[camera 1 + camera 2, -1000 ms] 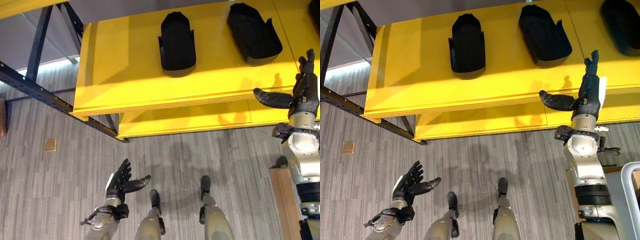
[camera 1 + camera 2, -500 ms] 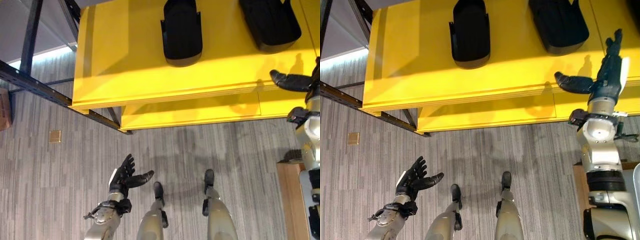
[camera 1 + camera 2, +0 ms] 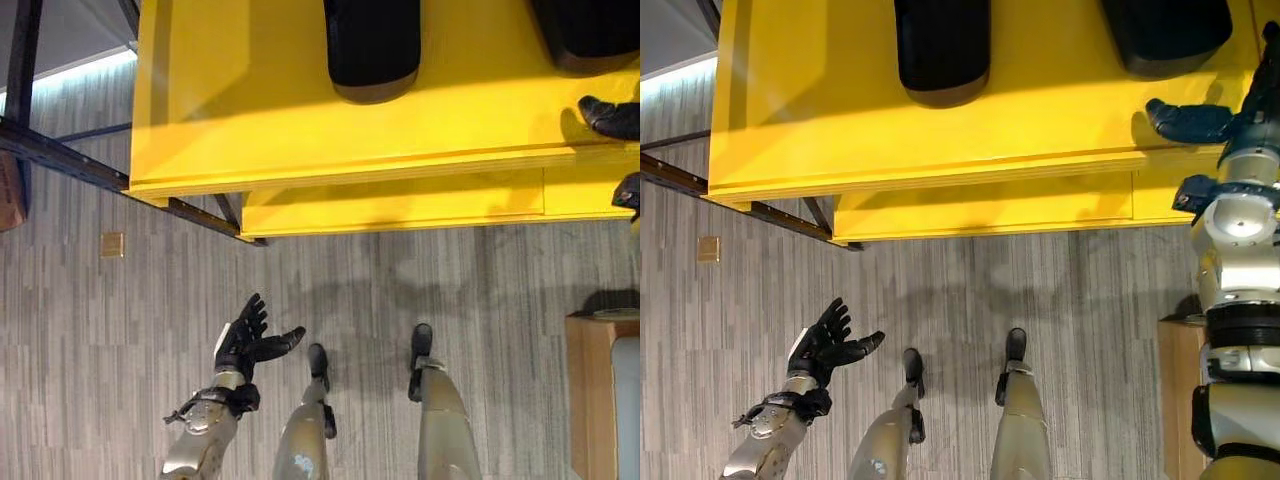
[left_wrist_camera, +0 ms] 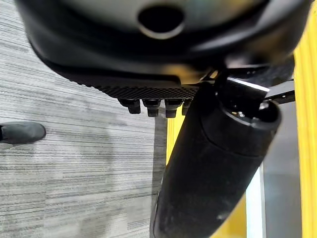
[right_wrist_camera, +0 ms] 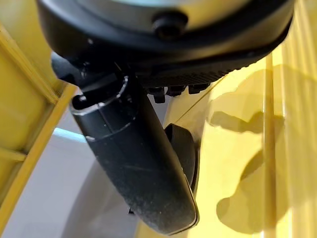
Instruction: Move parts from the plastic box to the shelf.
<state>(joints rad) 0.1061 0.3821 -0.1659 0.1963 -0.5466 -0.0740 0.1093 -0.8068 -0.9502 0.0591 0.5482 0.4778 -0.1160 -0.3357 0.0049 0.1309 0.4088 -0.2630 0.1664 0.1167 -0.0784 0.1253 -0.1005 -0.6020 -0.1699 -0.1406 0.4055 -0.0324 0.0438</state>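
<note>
- Two black moulded parts [image 3: 942, 50] [image 3: 1165, 35] lie on the yellow shelf [image 3: 840, 110], ahead of the right hand [image 3: 1200, 120].
- Two hands show: right, and left hand [image 3: 825, 345].
- One brass floor plate [image 3: 708, 249].

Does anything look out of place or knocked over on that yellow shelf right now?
Nothing stands out. The two black parts lie flat and apart on the yellow shelf; the right hand and the left hand hold nothing.
</note>
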